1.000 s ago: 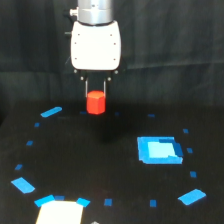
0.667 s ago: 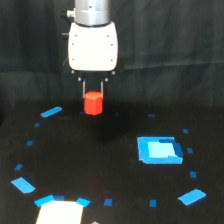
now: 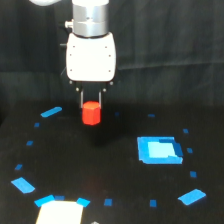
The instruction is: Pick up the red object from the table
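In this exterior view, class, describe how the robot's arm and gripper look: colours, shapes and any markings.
The arm ends in a silver-grey metallic cylinder with a darker band near its base. Below it sits the gripper, whose body is a boxy, glossy white housing with rounded corners and a dark underside. Two thin dark fingers hang from it. No cables, logos or markings can be made out at this resolution.

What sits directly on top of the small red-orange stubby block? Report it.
The white-bodied gripper sits above the small red-orange stubby block, its two thin dark fingers reaching down onto the block's upper edge. The block's top face and the fingertips' contact are hidden. Black table lies below.
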